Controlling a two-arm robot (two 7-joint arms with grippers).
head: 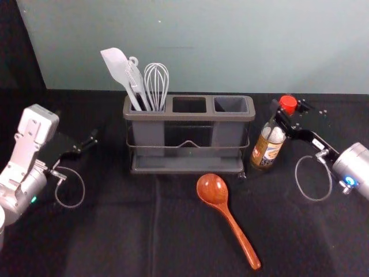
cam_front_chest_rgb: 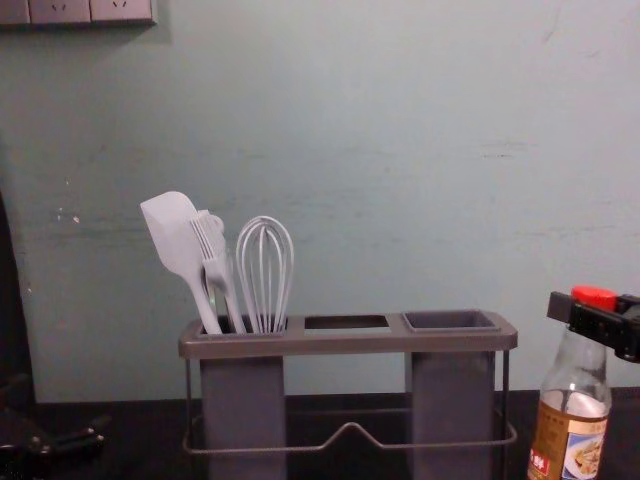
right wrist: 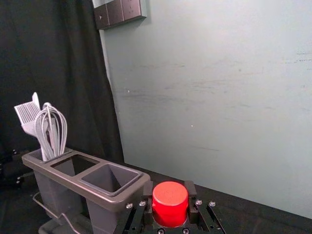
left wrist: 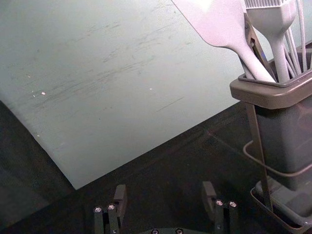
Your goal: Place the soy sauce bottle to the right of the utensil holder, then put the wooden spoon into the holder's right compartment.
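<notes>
Gripping the soy sauce bottle (head: 268,147) by the red cap (right wrist: 169,204), the right gripper (head: 288,111) stands right of the utensil holder (head: 187,116). Clear glass carries a golden-brown label (cam_front_chest_rgb: 568,440) with a pictured dish and illegible lettering. Toward the table's left edge, the left gripper (head: 86,145) rests, jaws apart. The glossy reddish wooden spoon (head: 212,189) lies before the holder, handle toward the table's front edge.

Soy btl (cam_front_chest_rgb: 566,432) & holder (cam_front_chest_rgb: 350,343) bottoms cut off at chest view's lower edge.
</notes>
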